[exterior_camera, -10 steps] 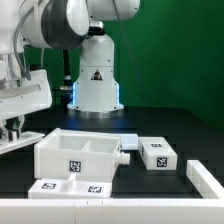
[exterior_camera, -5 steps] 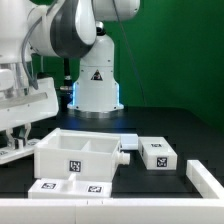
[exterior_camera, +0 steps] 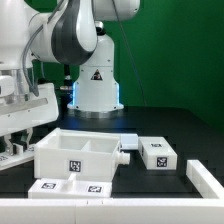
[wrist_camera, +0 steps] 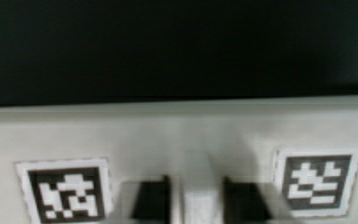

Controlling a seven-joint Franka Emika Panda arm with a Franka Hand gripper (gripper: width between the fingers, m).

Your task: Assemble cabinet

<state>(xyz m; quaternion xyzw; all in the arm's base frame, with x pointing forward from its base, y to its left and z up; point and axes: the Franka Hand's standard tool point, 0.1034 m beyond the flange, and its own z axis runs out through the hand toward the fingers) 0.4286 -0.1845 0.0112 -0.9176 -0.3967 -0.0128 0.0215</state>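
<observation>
The cabinet's compartmented box (exterior_camera: 80, 150) stands open side up on the black table, with a tag on its front. My gripper (exterior_camera: 13, 140) is at the exterior view's far left, low over the table beside the box. In the wrist view, my gripper (wrist_camera: 199, 202) has its dark fingers (wrist_camera: 153, 200) close together, with a flat white cabinet panel (wrist_camera: 194, 135) between them. The panel has a tag on each side of the fingers. That panel (exterior_camera: 12, 153) shows partly at the exterior view's left edge. A small tagged block (exterior_camera: 158, 153) lies to the box's right.
A flat tagged panel (exterior_camera: 70, 187) lies in front of the box. Another white piece (exterior_camera: 205, 178) sits at the front right. The white robot base (exterior_camera: 97, 80) with a triangle mark stands behind, and a thin white board (exterior_camera: 128, 141) lies behind the box.
My hand has come down a little and shifted slightly toward the box, with the panel at the left edge lower than before. The box and block have not moved.
</observation>
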